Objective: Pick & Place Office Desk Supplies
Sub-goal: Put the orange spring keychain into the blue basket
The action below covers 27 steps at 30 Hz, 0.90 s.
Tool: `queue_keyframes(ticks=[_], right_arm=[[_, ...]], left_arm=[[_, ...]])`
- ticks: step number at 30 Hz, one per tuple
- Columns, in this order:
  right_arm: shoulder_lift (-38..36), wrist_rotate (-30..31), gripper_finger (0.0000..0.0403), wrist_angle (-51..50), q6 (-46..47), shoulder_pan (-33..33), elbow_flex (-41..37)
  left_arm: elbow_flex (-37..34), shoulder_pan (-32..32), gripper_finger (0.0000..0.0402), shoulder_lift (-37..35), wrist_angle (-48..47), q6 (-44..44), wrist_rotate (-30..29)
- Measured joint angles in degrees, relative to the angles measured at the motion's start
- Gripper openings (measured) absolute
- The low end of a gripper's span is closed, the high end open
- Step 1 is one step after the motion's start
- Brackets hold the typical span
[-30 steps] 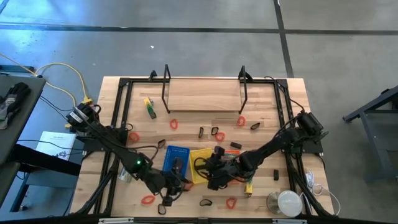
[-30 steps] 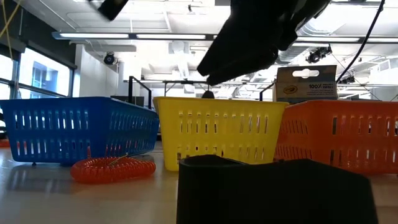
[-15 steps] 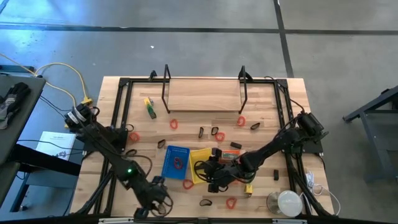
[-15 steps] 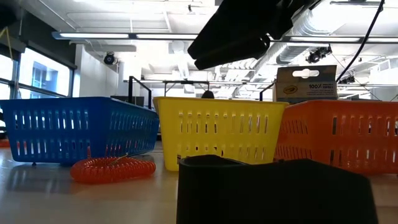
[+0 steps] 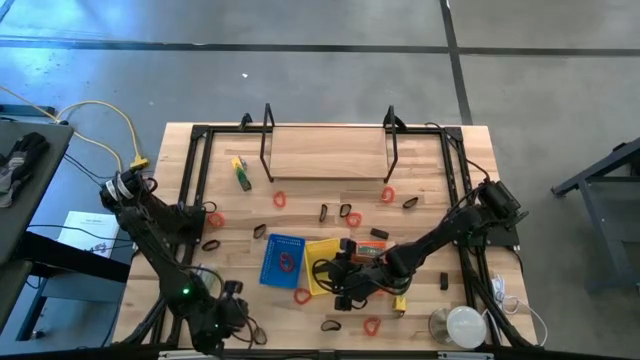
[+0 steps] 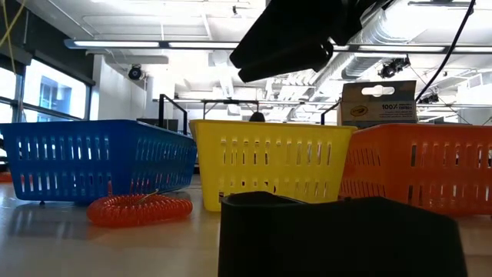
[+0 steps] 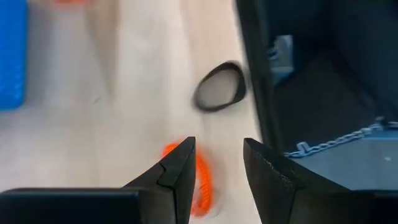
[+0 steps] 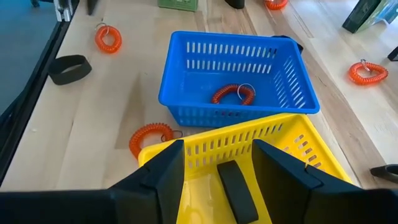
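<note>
**A:** What are the supplies like, and where do they lie?

**B:** Small loose pieces scattered over a pale wooden table (image 5: pixel 330 150). A red coiled spring-like loop (image 8: pixel 233 93) lies inside the blue slotted plastic basket (image 8: pixel 186 99). Another red coil (image 8: pixel 149 138) rests on the wood just beside the yellow slotted basket (image 8: pixel 267 146). A flat black rectangular piece (image 8: pixel 235 183) lies in the yellow basket.

**A:** And the right gripper (image 8: pixel 214 177)?

**B:** It hangs over the yellow basket, dark fingers parted, grasping nothing.

**A:** The left gripper (image 7: pixel 217 168)?

**B:** Near the table's front left corner, fingers apart and empty, above an orange-red coil (image 7: pixel 202 180). A black oval band (image 7: pixel 219 94) lies nearby on the wood.
</note>
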Motion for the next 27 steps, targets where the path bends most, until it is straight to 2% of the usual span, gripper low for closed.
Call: queue_keyframes(ticks=[5,11,22,27], right_arm=[[0.00,-0.03,0.0174,0.12,-0.71,0.00,0.01],[0.00,-0.04,0.0174,0.28,-1.13,0.00,0.00],[0.00,-1.99,0.0174,1.41,-1.36,0.00,0.00],[0.00,-3.06,0.0174,2.15,-2.59,0.00,0.00]], left_arm=[[-0.02,-0.12,0.0129,2.05,-3.98,-5.99,-0.25],[-0.04,0.26,0.0129,6.55,-3.96,-4.65,2.87],[0.03,1.20,0.0128,10.36,-4.22,-5.48,4.11],[0.04,1.45,0.0099,10.54,-4.78,-6.19,5.96]])
